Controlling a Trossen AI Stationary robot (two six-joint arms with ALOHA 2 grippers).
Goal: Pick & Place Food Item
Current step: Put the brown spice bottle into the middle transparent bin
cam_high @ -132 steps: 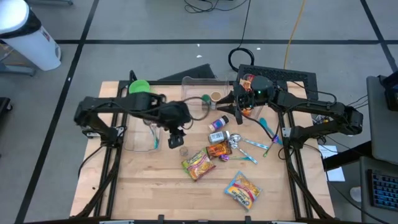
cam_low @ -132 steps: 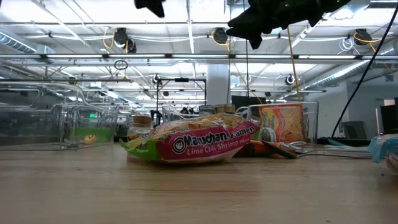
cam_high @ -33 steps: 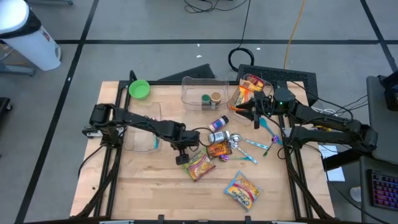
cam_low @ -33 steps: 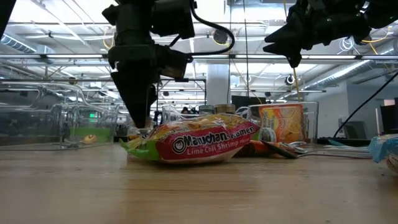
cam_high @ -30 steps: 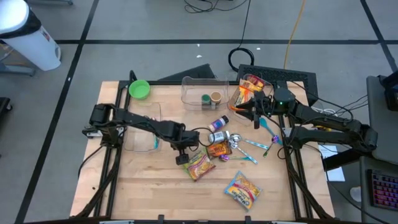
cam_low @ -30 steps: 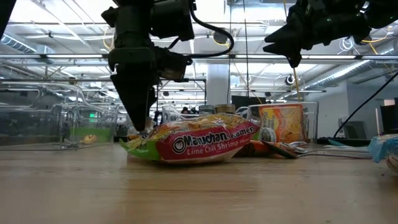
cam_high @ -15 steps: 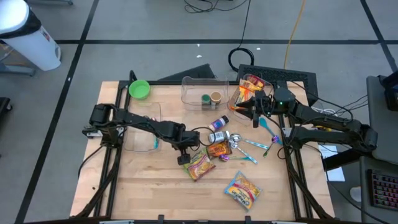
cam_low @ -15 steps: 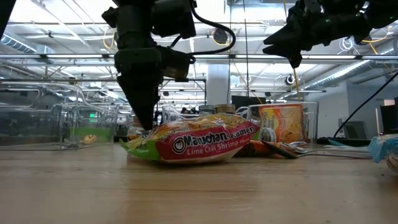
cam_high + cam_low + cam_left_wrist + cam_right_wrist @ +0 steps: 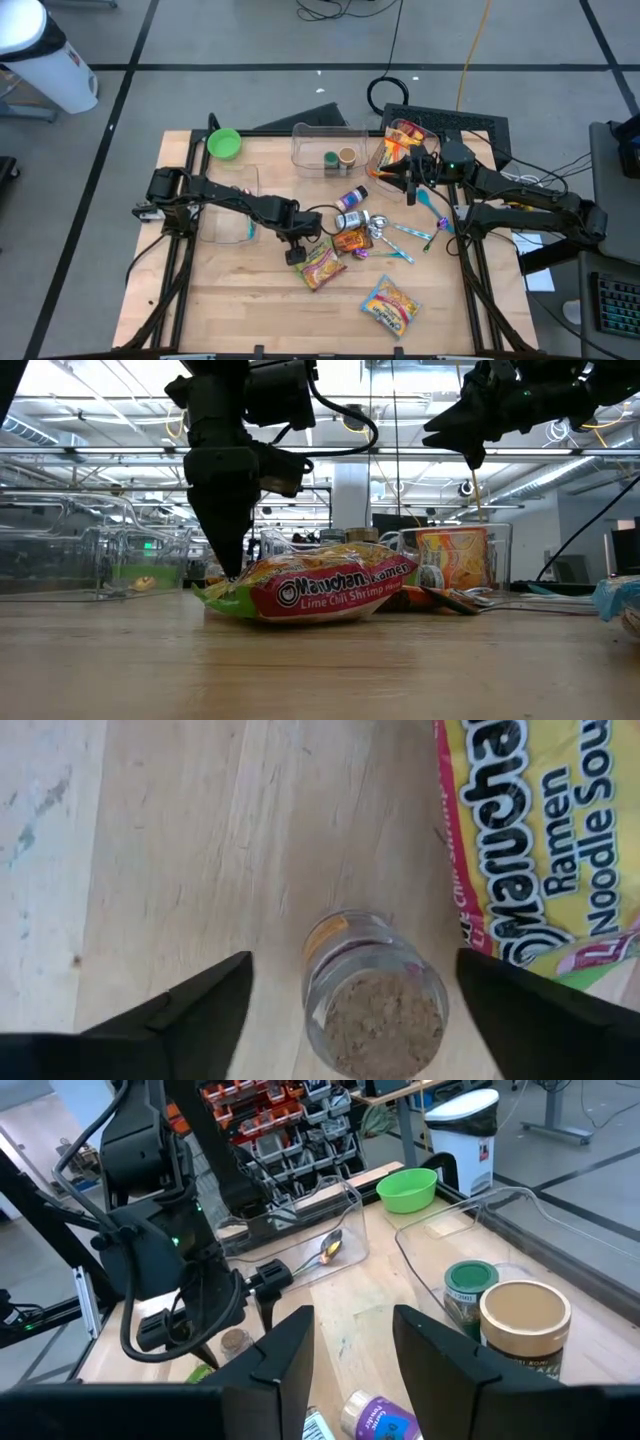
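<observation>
Straddling a small clear glass jar with a brown cork lid, the left gripper (image 9: 352,1010) stands wide, its fingers apart from the glass. Just beside the jar lies a Maruchan ramen packet (image 9: 319,265). A clear plastic bin (image 9: 325,146) holds two lidded jars. The right gripper (image 9: 378,176), half-open and empty, hovers near a clear bin of food packets.

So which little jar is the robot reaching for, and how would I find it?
Start at the wooden table and find the left gripper near its middle, fingers spread. The small glass jar stands upright between those fingers, right beside the pink and green ramen packet. It is the only clear jar there, closed with a brown cork lid.
</observation>
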